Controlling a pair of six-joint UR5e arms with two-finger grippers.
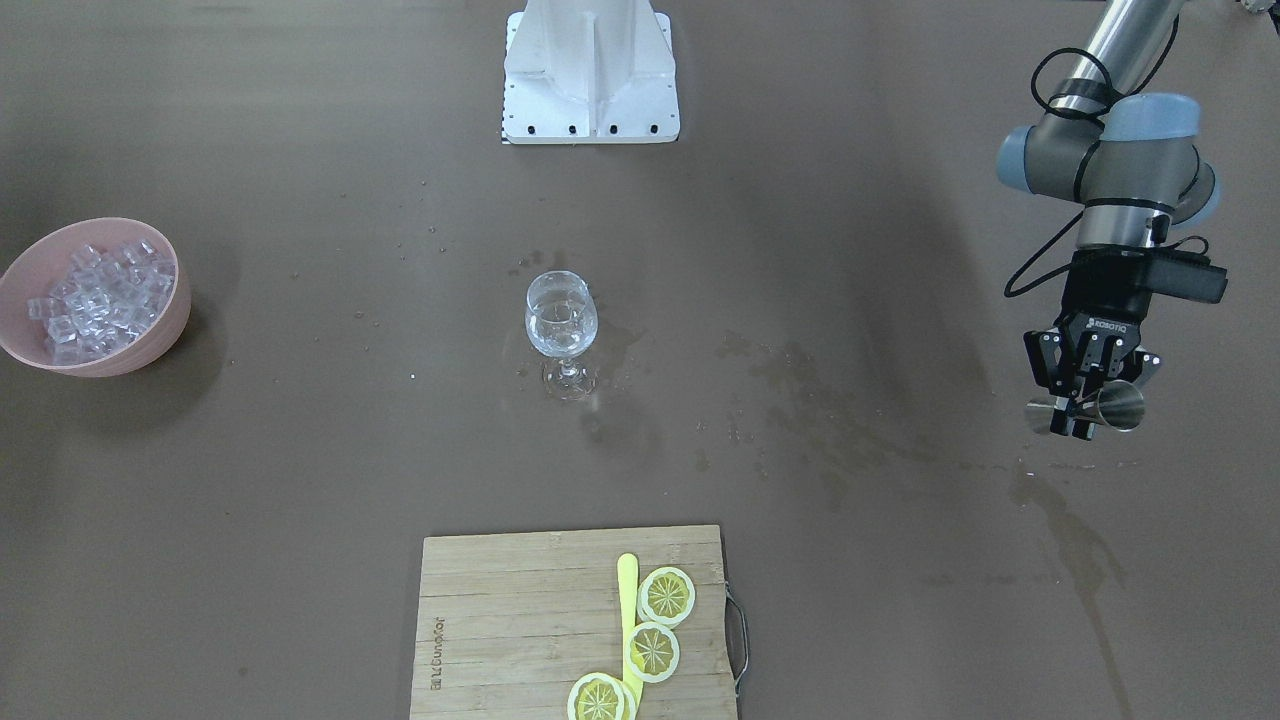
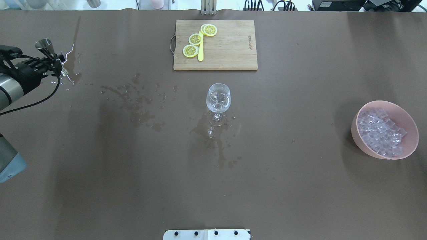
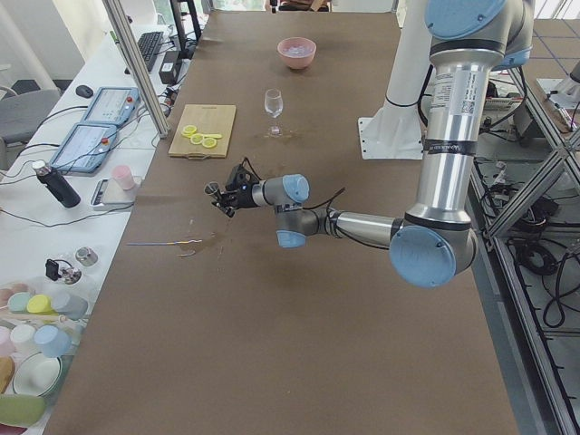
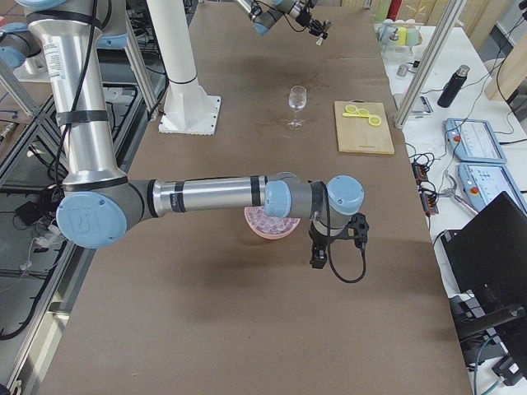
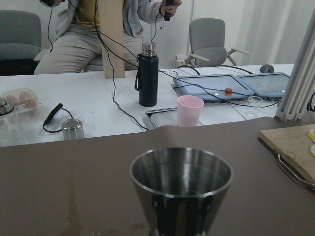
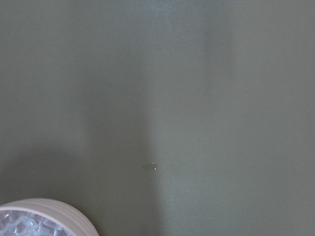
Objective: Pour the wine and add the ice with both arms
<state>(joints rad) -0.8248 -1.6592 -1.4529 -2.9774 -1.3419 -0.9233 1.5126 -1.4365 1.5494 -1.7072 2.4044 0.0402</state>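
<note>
Left gripper (image 1: 1078,415), front view: fingers clamped across the waist of a steel jigger (image 1: 1120,405), held off the table (image 1: 900,620) and well apart from the wine glass (image 1: 563,340).
Step, front view: the pour is judged done and ice is due. The jigger should go down upright on dry cover, off the wet stains (image 1: 800,385).
Wine (image 1: 560,322), front view: clear and colourless, a shallow pool low in the glass bowl, which stands upright at mid-table.
Ice (image 1: 95,295), front view: small glossy transparent cubes heaped in a pink bowl (image 1: 150,345) at the far end of the table from the jigger.
Route, overhead view: open table between bowl and glass. Advise carrying low and releasing just above the rim, since the stemmed glass looks easy to tip.
Right gripper (image 4: 319,251), right side view: points down just beside the bowl, not over it. Its fingers are wide apart.
Pick, right side view: it must shift over the bowl and take one top cube squarely, as the cubes look slippery.
Jigger, left wrist view: mouth up, interior looks like bare steel; any residue cannot be told.
Bowl, right wrist view: only the rim and a few cubes show in the lower corner; no fingers in view.
</note>
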